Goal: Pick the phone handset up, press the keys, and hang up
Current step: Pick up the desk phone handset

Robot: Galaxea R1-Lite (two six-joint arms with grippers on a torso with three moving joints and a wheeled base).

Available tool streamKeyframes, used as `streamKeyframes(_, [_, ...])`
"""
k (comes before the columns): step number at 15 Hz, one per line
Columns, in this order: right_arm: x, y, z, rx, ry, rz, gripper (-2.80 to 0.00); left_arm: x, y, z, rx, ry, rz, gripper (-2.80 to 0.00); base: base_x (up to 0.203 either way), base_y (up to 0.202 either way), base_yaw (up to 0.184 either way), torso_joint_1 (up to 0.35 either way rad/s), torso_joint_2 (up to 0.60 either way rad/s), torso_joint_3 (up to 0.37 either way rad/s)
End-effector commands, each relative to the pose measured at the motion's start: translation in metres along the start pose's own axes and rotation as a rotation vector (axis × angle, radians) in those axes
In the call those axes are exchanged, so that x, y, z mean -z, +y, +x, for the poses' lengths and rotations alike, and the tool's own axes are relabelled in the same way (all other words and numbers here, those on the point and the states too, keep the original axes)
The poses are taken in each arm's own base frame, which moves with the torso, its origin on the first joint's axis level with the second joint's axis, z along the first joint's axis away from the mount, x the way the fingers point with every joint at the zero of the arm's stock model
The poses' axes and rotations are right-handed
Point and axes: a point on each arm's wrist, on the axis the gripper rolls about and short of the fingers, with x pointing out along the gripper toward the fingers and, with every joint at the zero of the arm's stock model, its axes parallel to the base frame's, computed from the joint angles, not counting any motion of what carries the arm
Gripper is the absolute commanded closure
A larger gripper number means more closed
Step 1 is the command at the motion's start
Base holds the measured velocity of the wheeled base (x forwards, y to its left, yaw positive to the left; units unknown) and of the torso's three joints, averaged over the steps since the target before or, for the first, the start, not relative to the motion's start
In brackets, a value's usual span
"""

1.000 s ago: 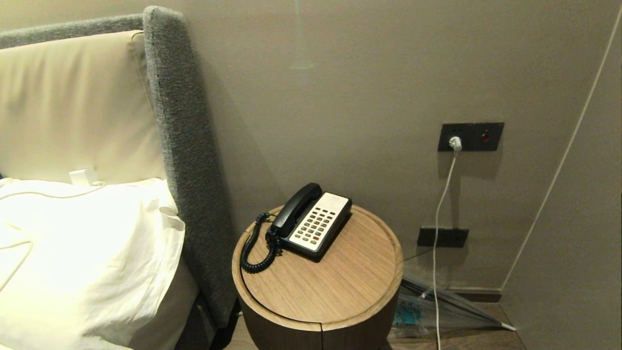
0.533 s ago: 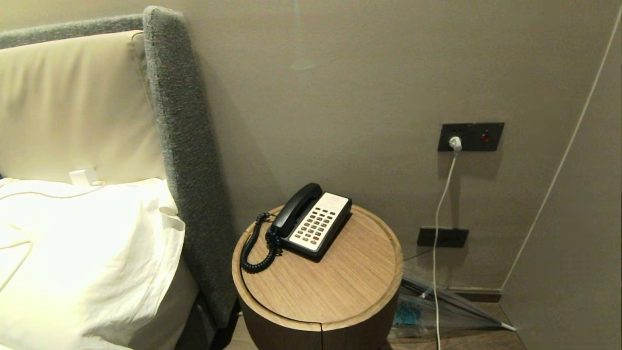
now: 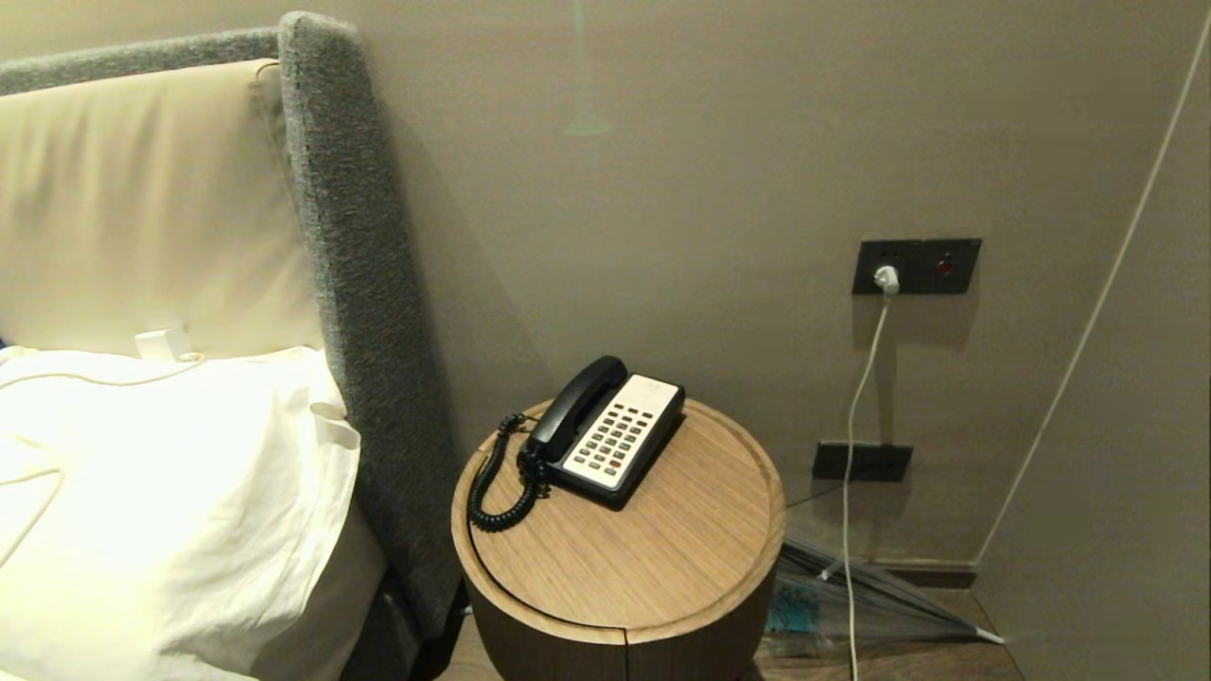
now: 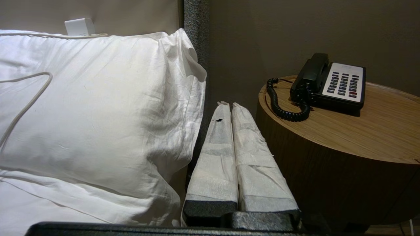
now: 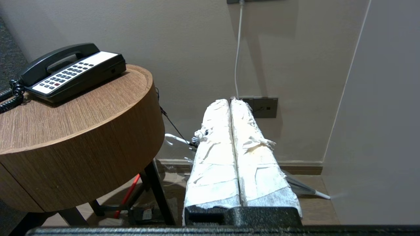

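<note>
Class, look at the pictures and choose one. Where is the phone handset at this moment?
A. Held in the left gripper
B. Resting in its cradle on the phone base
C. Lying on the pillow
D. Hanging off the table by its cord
B: the phone handset lies along the left side of the phone base on the round wooden table, with neither gripper near it.

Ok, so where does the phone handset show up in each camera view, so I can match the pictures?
Head view: the phone handset lies cradled on the phone's left side, centre frame.
Left wrist view: handset at upper right.
Right wrist view: handset at upper left.
Shared landmark: the round wooden table under the phone.
</note>
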Motion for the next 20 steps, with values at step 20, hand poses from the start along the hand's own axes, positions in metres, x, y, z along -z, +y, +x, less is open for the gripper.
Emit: streamKeyframes(20, [0.0056, -0.0002, 0.0014, 0.002, 0.022, 0.008, 0.0, 0.0113, 0.0001, 0.0021, -0.001, 0.039, -0.005, 0.0, 0.0, 0.0, 0.0, 0.003, 0.0, -0.181])
